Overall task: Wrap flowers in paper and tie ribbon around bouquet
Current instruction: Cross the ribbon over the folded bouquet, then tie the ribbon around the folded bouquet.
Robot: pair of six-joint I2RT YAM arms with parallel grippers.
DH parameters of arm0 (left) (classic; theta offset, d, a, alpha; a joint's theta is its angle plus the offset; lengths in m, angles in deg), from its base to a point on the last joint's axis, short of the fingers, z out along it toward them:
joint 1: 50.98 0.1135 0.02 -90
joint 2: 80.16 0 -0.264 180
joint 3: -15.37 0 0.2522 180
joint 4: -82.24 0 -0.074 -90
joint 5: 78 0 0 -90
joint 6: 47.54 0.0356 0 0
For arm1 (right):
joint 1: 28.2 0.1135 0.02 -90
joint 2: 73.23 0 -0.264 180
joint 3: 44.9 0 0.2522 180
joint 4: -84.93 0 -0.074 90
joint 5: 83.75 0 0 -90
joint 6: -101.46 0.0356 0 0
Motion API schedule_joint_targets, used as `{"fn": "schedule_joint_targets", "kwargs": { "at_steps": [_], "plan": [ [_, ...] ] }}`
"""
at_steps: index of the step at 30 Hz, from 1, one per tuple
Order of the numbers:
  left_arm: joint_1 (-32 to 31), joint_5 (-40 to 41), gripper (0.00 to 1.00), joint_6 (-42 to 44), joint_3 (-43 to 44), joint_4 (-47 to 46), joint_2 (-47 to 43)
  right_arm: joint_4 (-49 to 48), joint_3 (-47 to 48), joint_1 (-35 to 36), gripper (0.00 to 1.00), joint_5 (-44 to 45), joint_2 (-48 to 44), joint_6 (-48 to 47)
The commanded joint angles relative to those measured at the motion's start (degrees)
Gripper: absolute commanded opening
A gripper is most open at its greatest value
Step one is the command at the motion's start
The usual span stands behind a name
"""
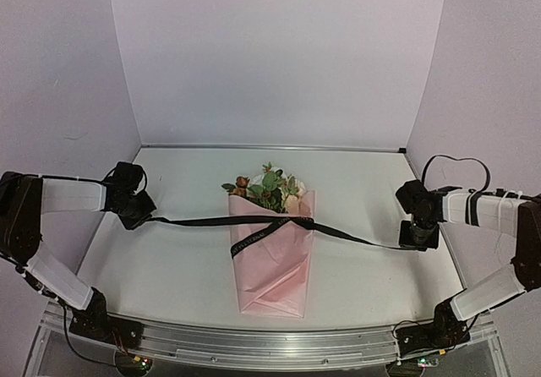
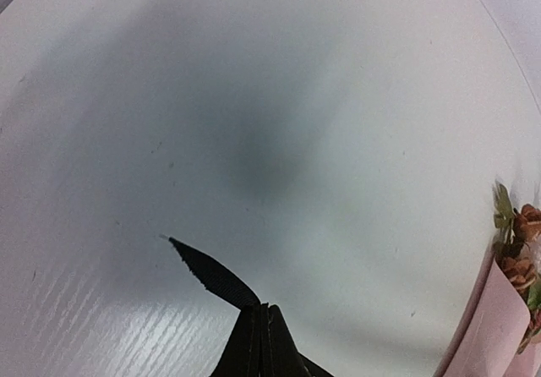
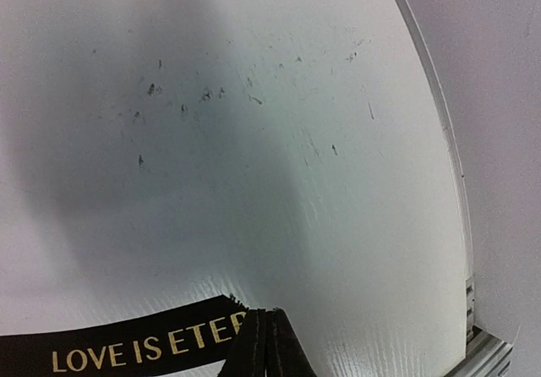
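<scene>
On the white surface (image 1: 169, 259), seen from above, the bouquet (image 1: 272, 263) lies in the middle between both arms. The pink paper (image 1: 279, 288) is already closed into a cone, and the flowers (image 1: 270, 189) look out from its wide far end, so the wrapping part seems done. The black ribbon (image 1: 194, 221) runs as one tight line from the left end effector (image 1: 135, 212) across the middle of the cone to the right end effector (image 1: 418, 235). It crosses itself on the front of the cone, but I cannot tell if this is already a real knot.

At the left wrist, the fingers (image 2: 254, 343) are pressed together on the ribbon, and its short pointed end (image 2: 207, 271) sticks out past them. A corner of the bouquet shows at the right edge.

At the right wrist, the fingers (image 3: 258, 347) are also clamped on the ribbon, beside the gold letters.

I judge that only tightening and finishing the tie is left.
</scene>
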Motion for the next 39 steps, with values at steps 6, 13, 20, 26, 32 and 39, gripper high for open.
{"fn": "schedule_joint_targets", "kwargs": {
  "at_steps": [6, 13, 20, 26, 32, 39],
  "plan": [
    [-1.7, -1.9, 0.0, -13.0, -8.1, -7.7, -0.7, -1.6, 2.5, -0.4, 0.0, -9.2, -0.1, 2.4],
    [-1.8, 1.7, 0.32, -20.1, -7.9, -4.7, -8.1, -1.7, 2.0, -0.4, 0.37, -11.7, -4.5, 4.0],
    [-10.1, 0.6, 0.5, -16.0, -1.9, -1.0, -9.1, -9.0, 1.4, 3.1, 0.54, -17.9, -7.5, -1.8],
    [-20.4, -11.9, 0.54, 8.4, 10.5, -4.6, 5.2, -11.2, 8.7, 8.0, 0.74, -28.0, 0.3, -10.8],
    [-24.9, -14.9, 0.57, 27.8, 18.1, -1.0, 13.6, -4.7, 17.3, 12.8, 0.97, -33.5, 6.6, -16.7],
    [-25.1, -19.3, 0.59, 42.9, 15.2, -7.3, 12.6, -0.4, 22.2, 16.2, 0.98, -36.5, 13.6, -19.5]
  ]
}}
